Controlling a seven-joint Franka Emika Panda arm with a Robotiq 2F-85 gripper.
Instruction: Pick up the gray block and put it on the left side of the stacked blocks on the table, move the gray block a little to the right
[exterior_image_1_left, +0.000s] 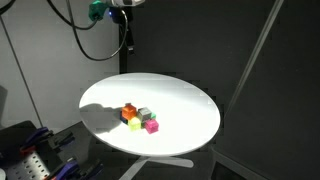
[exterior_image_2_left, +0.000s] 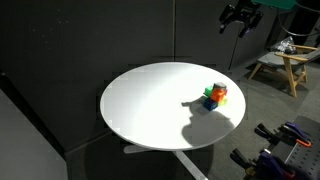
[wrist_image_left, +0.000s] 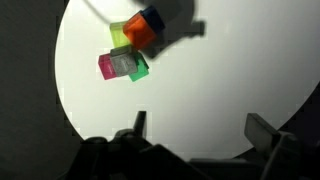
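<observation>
- Wrist view shows the gray block (wrist_image_left: 122, 63) up and to the left of the open gap of the gripper (wrist_image_left: 200, 135), well apart from it. The coming move looks like a reach forward and to that side, then a descent.
- The gray block sits on top of the cluster, resting over a magenta cube (wrist_image_left: 106, 67) on one side and a green cube (wrist_image_left: 139, 69) on the other. Being a cube, it has no long axis to line the jaws along.
- A grasp need not get past those close neighbours, which sit lower.
- Count: one gray block. The stacked blocks (exterior_image_1_left: 138, 118) show six colours: orange, yellow, green, magenta, dark blue and gray, one of each as far as I can tell. A yellow-green cube and an orange cube (wrist_image_left: 140, 32) lie just beyond the gray one.
- All lie on the round white table (exterior_image_1_left: 190, 110), off centre and nearer one edge in both exterior views.
- One arm only. Its gripper hangs high above the table in an exterior view (exterior_image_2_left: 240, 18), jaws spread wide and empty.
</observation>
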